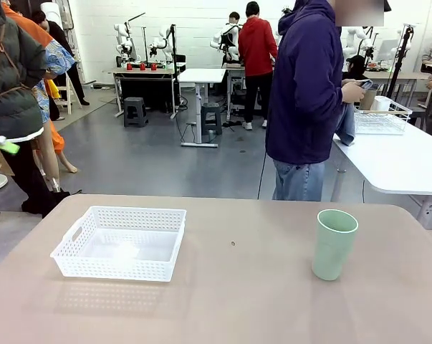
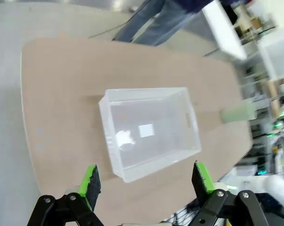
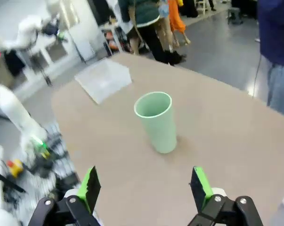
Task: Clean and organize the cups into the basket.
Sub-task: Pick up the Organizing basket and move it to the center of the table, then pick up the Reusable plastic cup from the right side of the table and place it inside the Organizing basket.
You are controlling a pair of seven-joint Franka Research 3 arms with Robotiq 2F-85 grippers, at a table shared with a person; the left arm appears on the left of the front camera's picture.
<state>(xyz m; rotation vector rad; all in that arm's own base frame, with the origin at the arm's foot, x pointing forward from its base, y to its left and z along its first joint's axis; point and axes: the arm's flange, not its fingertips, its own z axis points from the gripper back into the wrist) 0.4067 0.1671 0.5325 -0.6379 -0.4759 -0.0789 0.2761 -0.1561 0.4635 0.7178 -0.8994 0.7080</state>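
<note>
The tan table (image 1: 230, 308) carries a shallow white lattice-mesh plastic basket (image 1: 122, 271), empty, on the left. A tall mint-green plastic tumbler (image 1: 334, 244) stands upright well apart on the right; nothing seems loaded yet. The left gripper (image 2: 145, 173) and right gripper (image 3: 145, 181) both gape, holding nothing.

Open tabletop (image 1: 237, 301) is left between the basket (image 1: 115, 271) and the upright green cup (image 1: 334, 245), set well apart; the basket is uncovered.
</note>
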